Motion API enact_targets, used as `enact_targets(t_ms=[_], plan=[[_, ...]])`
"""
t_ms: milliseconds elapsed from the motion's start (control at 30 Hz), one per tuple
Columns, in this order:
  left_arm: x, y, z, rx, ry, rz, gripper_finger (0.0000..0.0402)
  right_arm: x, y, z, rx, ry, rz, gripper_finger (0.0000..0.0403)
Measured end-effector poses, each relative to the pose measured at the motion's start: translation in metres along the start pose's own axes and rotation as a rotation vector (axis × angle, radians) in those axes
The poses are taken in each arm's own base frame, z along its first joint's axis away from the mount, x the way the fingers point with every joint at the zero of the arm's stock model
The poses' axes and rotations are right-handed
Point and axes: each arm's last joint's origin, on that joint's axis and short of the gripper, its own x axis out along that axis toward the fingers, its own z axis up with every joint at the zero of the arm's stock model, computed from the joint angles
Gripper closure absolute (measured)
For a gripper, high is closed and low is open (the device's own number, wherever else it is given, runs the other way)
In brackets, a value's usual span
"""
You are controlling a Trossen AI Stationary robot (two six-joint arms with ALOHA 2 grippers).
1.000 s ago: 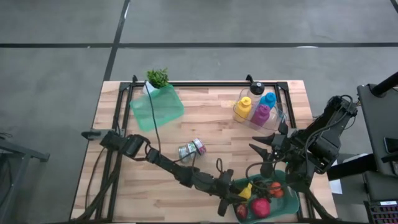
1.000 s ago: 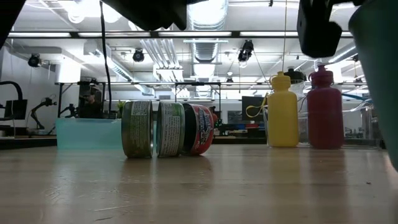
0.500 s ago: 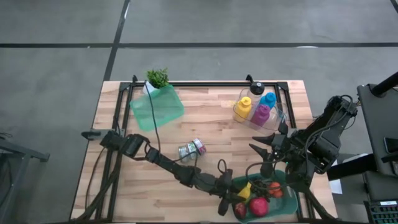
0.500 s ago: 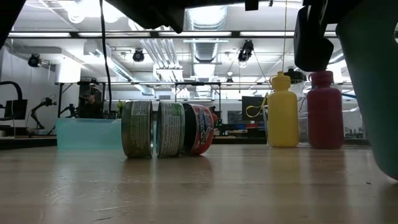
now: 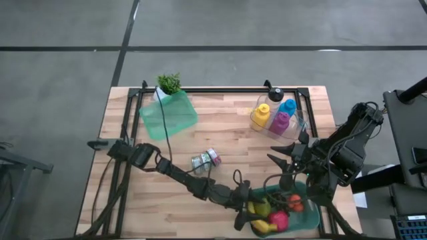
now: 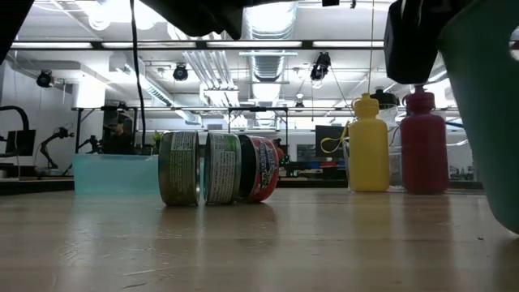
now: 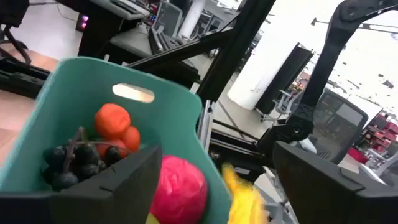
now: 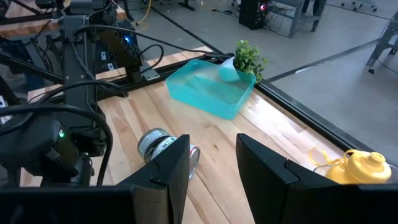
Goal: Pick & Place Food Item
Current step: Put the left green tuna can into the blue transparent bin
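Two arms were in my overhead view, and the left gripper [image 5: 248,212] sat lowest in the frame, at the bottom centre, hovering over the near edge of the teal basket [image 5: 308,197]. Its jaws stood wide with the yellow banana still showing between them in my left wrist view. Directly beyond and below those fingers lay the yellow banana [image 5: 263,227], resting loose in the basket at its lower left corner, long axis running roughly left to right, just beside the pink fruit [image 5: 279,221]. I judged the placing done; the next move looked like a plain retreat up and left, away from the basket rim. Further right, the right gripper [image 5: 283,160] waited above the basket's upper edge, fingers narrow and empty. Higher in the frame lay the cans [image 5: 205,159] at centre, then the coloured bottles [image 5: 273,115], and the teal tray [image 5: 169,115] at upper left.
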Motion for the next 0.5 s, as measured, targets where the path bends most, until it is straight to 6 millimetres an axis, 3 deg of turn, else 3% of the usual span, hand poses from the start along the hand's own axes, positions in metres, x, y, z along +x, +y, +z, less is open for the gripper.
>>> enact_targets(t_ms=[333,500], plan=[[-0.006,-0.015,0.030,0.100,-0.071,-0.030,0.0077,0.000,0.000,0.000,0.000,0.000,0.000,0.0278],[-0.013,-0.025,0.059,0.118,-0.107,-0.027,0.0077,0.000,0.000,0.000,0.000,0.000,0.000,0.0278]])
